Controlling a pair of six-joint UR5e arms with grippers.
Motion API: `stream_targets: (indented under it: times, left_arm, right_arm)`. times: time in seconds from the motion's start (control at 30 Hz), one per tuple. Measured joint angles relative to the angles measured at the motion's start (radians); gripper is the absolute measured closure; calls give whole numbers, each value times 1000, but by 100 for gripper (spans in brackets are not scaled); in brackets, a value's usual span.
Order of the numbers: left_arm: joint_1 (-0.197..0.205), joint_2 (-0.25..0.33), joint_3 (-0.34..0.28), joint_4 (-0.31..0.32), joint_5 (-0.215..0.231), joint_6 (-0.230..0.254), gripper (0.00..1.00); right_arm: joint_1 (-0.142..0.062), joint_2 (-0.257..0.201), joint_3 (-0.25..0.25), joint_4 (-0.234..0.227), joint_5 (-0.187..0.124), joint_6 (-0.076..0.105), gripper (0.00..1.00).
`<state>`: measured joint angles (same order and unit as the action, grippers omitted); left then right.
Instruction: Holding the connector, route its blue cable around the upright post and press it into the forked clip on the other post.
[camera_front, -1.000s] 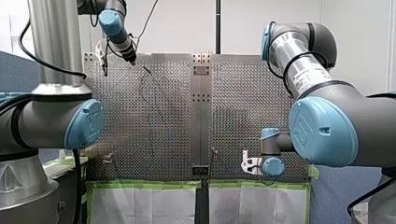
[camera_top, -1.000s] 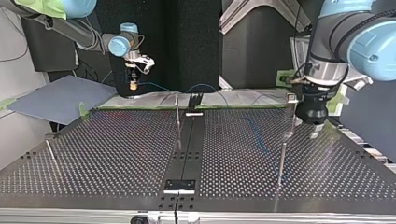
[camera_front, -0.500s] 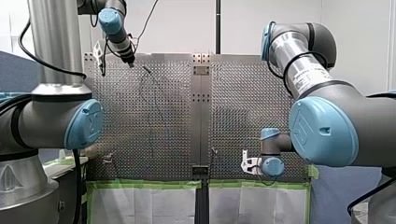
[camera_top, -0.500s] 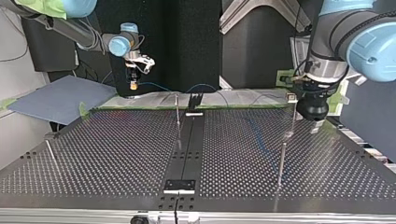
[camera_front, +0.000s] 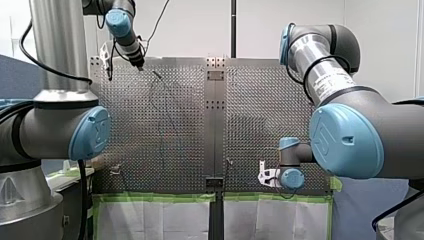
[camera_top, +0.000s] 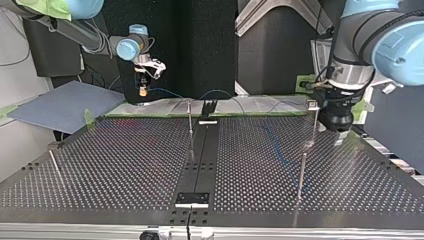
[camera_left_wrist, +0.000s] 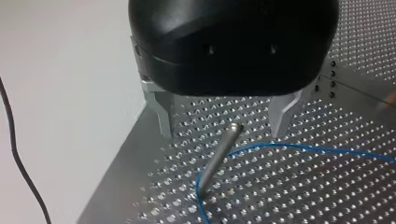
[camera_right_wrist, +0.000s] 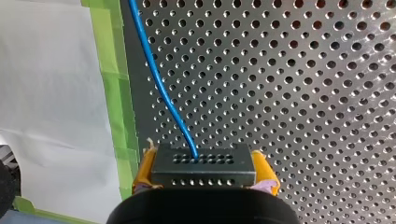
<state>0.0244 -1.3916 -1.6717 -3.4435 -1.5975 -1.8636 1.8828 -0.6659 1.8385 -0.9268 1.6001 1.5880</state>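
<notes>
In the right wrist view my right gripper (camera_right_wrist: 203, 184) has its yellow pads shut on the dark grey connector (camera_right_wrist: 203, 164), and the blue cable (camera_right_wrist: 159, 79) leaves the connector's face. The top view shows my right gripper (camera_top: 143, 91) hanging beyond the board's far edge. My left gripper (camera_left_wrist: 222, 133), black with metal fingers, is open. The upright post (camera_left_wrist: 223, 148) shows between its fingers, with the blue cable (camera_left_wrist: 299, 148) looped round the post's base. In the top view my left gripper (camera_top: 340, 137) hovers beside that post (camera_top: 301, 172). The post with the forked clip (camera_top: 312, 117) stands further back.
The perforated board (camera_top: 125, 165) has a dark centre strip (camera_top: 200, 165), a thin post (camera_top: 190, 122) beside the strip and a leaning post (camera_top: 55, 165) at the top view's left. Green tape (camera_right_wrist: 119, 93) edges the board next to white sheeting.
My left gripper has shifted slightly above the board near the upright post, staying open. My right gripper has not moved.
</notes>
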Motion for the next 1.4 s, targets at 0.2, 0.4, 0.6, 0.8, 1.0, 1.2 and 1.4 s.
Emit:
stream_targets:
  times: [0.2, 0.4, 0.6, 0.8, 1.0, 1.2, 1.4]
  left_arm:
    - [-14, 14, 0, 48, 0, 48, 1]
    - [-41, 29, -33, 102, 7, 102, 1]
    - [-67, 23, -84, 155, 42, 155, 1]
    - [-99, -7, -132, 203, 51, 203, 1]
    - [-125, -17, -168, 256, 46, 256, 1]
    - [-151, -48, -173, 306, 36, 306, 1]
    - [-182, -95, -173, 354, 27, 355, 1]
  right_arm:
    - [0, 0, 0, 0, 0, 0, 100]
    - [0, 0, 0, 1, 0, 0, 100]
    - [0, 0, 0, 3, 0, 0, 100]
    - [0, 0, 0, 3, 0, 0, 100]
    - [0, 0, 0, 3, 0, 0, 100]
    - [3, -1, 0, 4, 0, 0, 100]
    - [5, 0, 0, 7, 0, 0, 100]
